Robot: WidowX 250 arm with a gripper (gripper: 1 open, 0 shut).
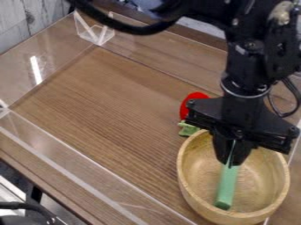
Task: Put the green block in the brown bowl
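Now the claw [237,156] has let go and is nearly shut in front of the top of the green block [230,179], which is standing tilted inside the brown bowl [195,181], its lower end pointing toward six o'clock.

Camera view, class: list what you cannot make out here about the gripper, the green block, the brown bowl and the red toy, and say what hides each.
- Gripper: whether its fingers still touch the green block; dark and too small.
- Green block: its top end, hidden behind the fingers.
- Brown bowl: far rim, behind the gripper.
- Red toy: right side, behind the arm.
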